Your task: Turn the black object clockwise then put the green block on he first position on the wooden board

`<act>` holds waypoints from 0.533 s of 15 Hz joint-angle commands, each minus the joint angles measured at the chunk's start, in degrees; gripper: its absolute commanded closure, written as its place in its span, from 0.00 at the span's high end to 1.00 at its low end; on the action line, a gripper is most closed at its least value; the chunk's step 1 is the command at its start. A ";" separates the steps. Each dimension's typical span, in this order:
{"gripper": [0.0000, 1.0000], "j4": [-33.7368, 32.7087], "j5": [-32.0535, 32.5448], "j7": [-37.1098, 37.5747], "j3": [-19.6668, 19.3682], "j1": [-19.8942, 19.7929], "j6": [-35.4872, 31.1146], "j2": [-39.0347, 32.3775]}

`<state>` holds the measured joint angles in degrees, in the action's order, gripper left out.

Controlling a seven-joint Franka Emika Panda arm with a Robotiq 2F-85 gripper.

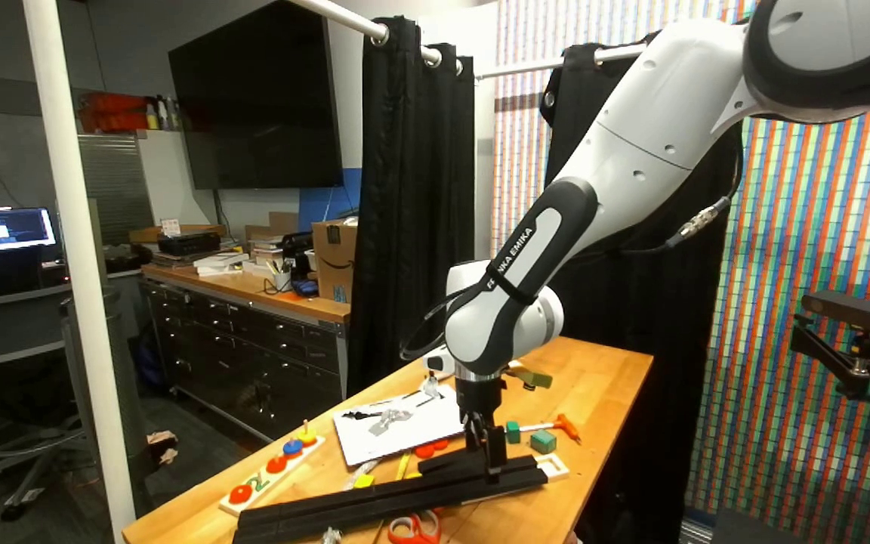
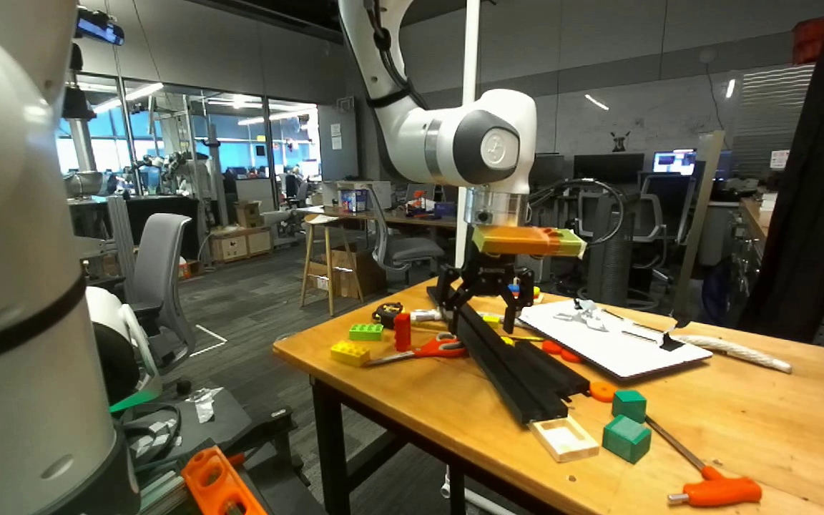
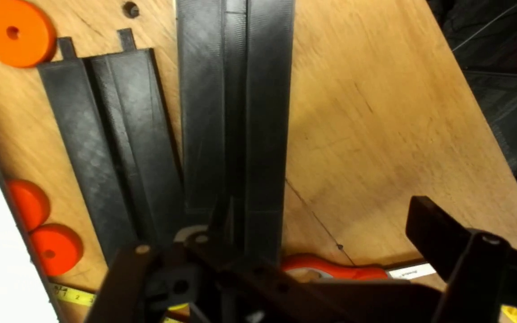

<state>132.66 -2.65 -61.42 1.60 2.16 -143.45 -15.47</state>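
The black bar, long and grooved, lies along the table in both exterior views [image 1: 374, 502] [image 2: 499, 366] and the wrist view [image 3: 267, 112]. My gripper [image 2: 482, 323] is open and empty, pointing down over the bar. In the wrist view the gripper [image 3: 323, 215] has its left finger over the bar and its right finger over tabletop; I cannot tell whether it touches. A bright green studded block [image 2: 366, 332] lies left of the bar. Two darker green cubes [image 2: 626, 438] stand near its end. The wooden board [image 1: 291, 462] is pale, with pegs and coloured rings.
A shorter black grooved piece [image 3: 74, 116] lies against the bar. Red-handled scissors [image 2: 440, 346] lie beside the bar. A white board [image 2: 619, 350], small wooden frame [image 2: 580, 455], orange-handled tool [image 2: 723, 491], yellow block [image 2: 350, 352] and red block [image 2: 403, 332] are around.
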 commanded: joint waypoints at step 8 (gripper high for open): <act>1.00 -1.24 9.15 5.93 0.70 -2.23 -7.89 -5.14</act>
<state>132.55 4.03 -58.00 1.77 0.77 -149.80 -19.15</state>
